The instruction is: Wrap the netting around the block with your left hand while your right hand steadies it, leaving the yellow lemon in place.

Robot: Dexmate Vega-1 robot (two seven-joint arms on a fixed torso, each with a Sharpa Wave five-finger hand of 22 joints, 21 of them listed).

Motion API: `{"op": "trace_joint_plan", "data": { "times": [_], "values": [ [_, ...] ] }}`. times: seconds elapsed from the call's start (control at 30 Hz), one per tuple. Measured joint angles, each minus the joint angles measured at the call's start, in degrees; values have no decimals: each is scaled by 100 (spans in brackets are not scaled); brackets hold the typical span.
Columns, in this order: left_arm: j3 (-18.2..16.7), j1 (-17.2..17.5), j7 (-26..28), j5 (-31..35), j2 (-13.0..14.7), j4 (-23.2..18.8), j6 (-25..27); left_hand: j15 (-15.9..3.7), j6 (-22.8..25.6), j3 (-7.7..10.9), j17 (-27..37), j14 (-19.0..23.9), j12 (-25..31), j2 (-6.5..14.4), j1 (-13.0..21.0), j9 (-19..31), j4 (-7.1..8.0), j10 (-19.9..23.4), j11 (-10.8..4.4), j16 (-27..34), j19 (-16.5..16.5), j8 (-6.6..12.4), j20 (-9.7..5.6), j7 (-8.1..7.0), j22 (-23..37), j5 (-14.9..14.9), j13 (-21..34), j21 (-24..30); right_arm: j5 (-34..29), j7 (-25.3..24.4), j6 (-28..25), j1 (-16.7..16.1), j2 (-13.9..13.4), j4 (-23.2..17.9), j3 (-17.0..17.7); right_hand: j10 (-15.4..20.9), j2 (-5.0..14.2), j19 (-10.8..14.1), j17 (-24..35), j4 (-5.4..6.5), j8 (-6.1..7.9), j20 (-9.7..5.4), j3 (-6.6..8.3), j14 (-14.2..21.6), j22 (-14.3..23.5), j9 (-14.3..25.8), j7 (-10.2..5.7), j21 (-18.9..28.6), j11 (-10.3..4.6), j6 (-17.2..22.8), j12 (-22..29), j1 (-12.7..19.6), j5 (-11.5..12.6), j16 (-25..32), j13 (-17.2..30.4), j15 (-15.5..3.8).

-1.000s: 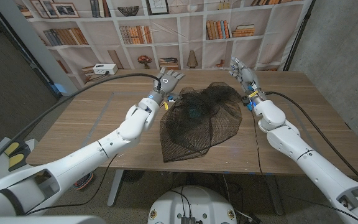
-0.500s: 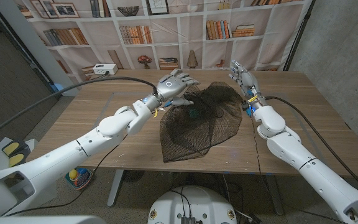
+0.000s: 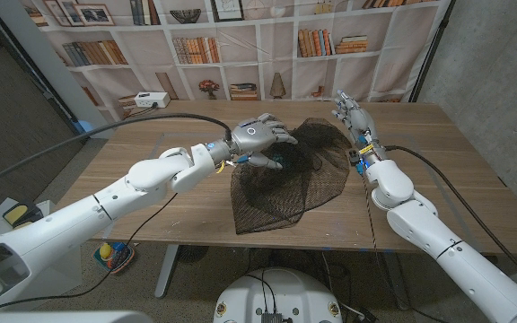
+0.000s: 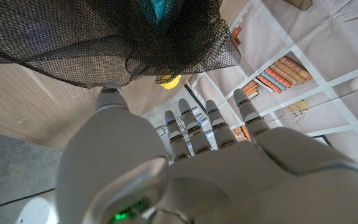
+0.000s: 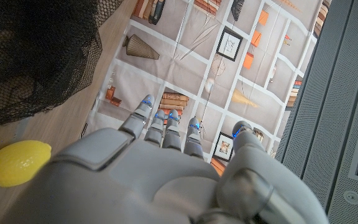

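The black netting (image 3: 290, 179) lies heaped and spread on the wooden table (image 3: 151, 179), and the teal block (image 3: 278, 164) shows faintly through it. My left hand (image 3: 258, 139) hovers over the heap's back left part, back upward and fingers spread, holding nothing. From the left wrist, the netting (image 4: 104, 37) hangs just beyond the fingers (image 4: 191, 127), with the block (image 4: 157, 7) inside it. My right hand (image 3: 349, 109) stands raised beyond the netting's back right edge, fingers apart, touching nothing. The yellow lemon (image 5: 17, 163) lies on the wood beside the netting (image 5: 36, 56), close to my right hand (image 5: 166, 180).
A white box (image 3: 151, 99) sits at the table's back left corner. A black cable (image 3: 164, 121) arcs from my left wrist to the picture's left edge. A printed bookshelf backdrop (image 3: 240, 45) closes off the far side.
My left hand has swung right from the netting's back left edge to over the heap, turning its back upward. The right hand has barely moved.
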Motion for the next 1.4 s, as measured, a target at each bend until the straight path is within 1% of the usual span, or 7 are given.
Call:
{"op": "trace_joint_plan", "data": {
  "times": [0.17,0.37,0.4,0.7,1.13,1.17,1.4],
  "values": [
    [-74,0,-483,4,38,-158,-140,1,530,-52,-32,328,39,8,120,10,-52,413,-12,61,160,62,-45,79,0,0,-115,0,-42,-83,-39,-85,8,-93,13,0,0,0,0,0,0,0,0,0,0,0,0,0,0,0,0,0,0,0,0,0],
    [-166,37,-1097,9,53,-440,-161,9,430,-76,-17,226,-107,9,120,10,-76,216,185,-8,63,-54,52,195,0,0,-142,-100,-64,-166,-108,-149,27,-179,25,0,25,12,0,20,0,-13,20,0,0,0,-21,0,0,21,0,-26,0,22,0,0],
    [-183,55,-1440,37,50,-503,-105,3,409,-92,-15,202,-117,9,120,10,-59,179,192,-35,44,-80,72,215,1,0,-142,-109,-65,-183,-124,-174,38,-212,30,0,32,22,9,20,0,-22,20,0,0,0,-21,0,0,21,0,-34,0,22,-1,0],
    [-241,181,-2246,124,-26,-778,32,20,166,-219,-16,76,-183,-61,51,36,-28,2,211,-96,-57,-218,172,210,1,0,-125,-212,-25,-192,-164,-204,63,-239,41,22,83,41,27,44,0,-41,40,0,0,0,-41,0,23,41,0,-115,0,22,-1,0],
    [-58,422,-2410,395,-116,-845,73,2,327,-306,11,245,-176,-60,51,36,11,254,147,-77,-14,-233,128,327,15,120,-138,-251,13,-155,-164,-270,44,-239,50,72,72,41,27,80,0,-41,31,0,0,0,-9,0,73,73,0,-104,0,22,-1,0],
    [-41,445,-2298,850,-120,-845,80,2,354,-322,11,246,-176,-60,51,36,-5,262,139,-78,-14,-226,128,354,15,122,-133,-251,12,-160,-163,-338,15,-308,62,72,72,40,26,80,0,-40,31,0,0,0,-9,0,73,73,0,-104,0,22,-1,0],
    [68,547,-2135,1213,-134,-831,44,1,354,-408,11,242,-176,-62,49,64,32,292,109,-78,-14,-211,128,420,15,126,-91,-302,-8,-209,-186,-452,-26,-440,92,72,42,40,26,80,0,-40,31,54,0,0,-21,0,72,125,0,-134,0,22,-2,-8]
  ]
}}
